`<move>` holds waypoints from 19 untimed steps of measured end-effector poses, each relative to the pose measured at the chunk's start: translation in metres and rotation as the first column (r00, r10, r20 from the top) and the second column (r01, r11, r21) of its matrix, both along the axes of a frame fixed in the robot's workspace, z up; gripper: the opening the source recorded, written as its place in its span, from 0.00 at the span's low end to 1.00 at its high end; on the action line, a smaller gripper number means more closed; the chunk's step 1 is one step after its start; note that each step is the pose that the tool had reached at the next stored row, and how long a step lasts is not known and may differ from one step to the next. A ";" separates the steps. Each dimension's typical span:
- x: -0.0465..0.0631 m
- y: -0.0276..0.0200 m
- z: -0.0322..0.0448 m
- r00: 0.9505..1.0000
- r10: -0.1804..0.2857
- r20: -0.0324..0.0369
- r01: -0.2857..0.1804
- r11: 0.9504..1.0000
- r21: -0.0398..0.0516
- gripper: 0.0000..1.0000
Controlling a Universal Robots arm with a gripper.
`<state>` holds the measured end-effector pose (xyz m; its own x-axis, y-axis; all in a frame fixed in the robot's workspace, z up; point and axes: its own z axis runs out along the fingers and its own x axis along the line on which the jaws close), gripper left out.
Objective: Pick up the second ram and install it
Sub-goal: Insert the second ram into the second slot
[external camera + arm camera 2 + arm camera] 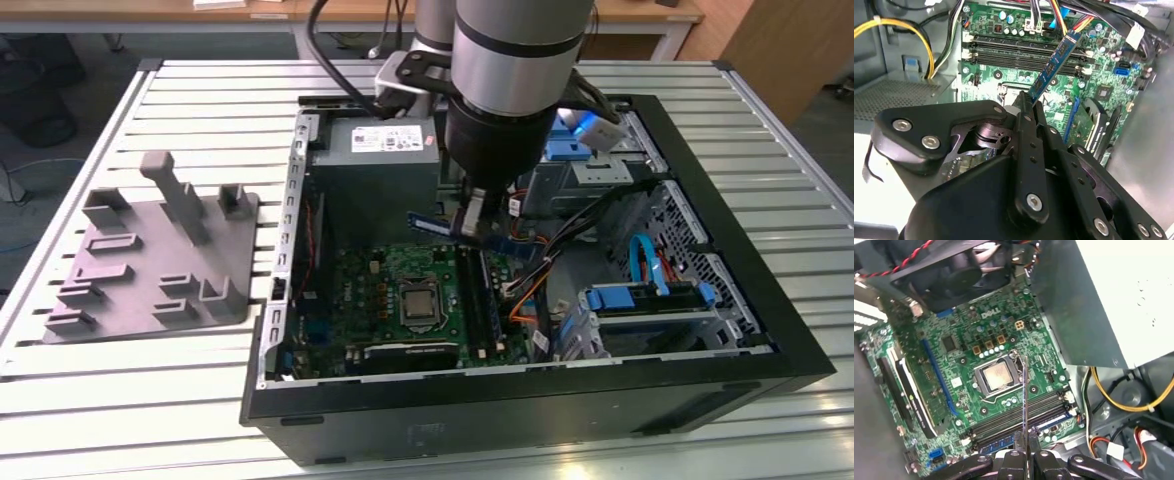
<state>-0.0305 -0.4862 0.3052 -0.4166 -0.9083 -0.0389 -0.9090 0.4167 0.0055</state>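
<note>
Exterior view: the gripper (pixel 470 222) hangs inside the open computer case (pixel 534 405), fingers aimed down at the motherboard (pixel 394 290).
Grip: the fingers are pressed together on the second ram (pixel 430 224), a thin blue stick clamped at the fingertips.
Ram, second wrist view: the second ram (pixel 1056 62) juts out tilted past the gripper (pixel 1028 102), held in the air off the board.
Ram, first wrist view: the second ram (pixel 1024 390) shows edge-on as a thin line ahead of the gripper (pixel 1025 452).
Slots: the memory slots (pixel 1019 421) lie on the board below the fingertips, apart from the stick (how high above them it sits cannot be told).
Socket: the processor socket (pixel 996 377) sits below the hand, just beside those slots.
Block: the grey moulded block (pixel 147 270) rests on the slatted table (pixel 107 400), outside the case and well off to the hand's side.
</note>
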 end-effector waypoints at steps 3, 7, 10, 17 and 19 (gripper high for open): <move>0.000 0.0000 -0.0002 0.999 -0.045 0.000 0.045 0.999 0.000 0.14; 0.000 0.0000 -0.0005 0.995 -0.104 0.000 0.104 0.995 0.000 0.14; 0.000 0.0000 -0.0007 0.989 -0.148 0.000 0.148 0.989 0.000 0.14; 0.000 0.0000 -0.0013 0.971 -0.240 0.000 0.240 0.971 0.000 0.14; 0.000 0.0000 -0.0014 0.964 -0.266 0.000 0.266 0.964 0.000 0.14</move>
<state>-0.0305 -0.4862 0.3038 -0.6434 -0.7645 -0.0389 -0.7652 0.6437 0.0055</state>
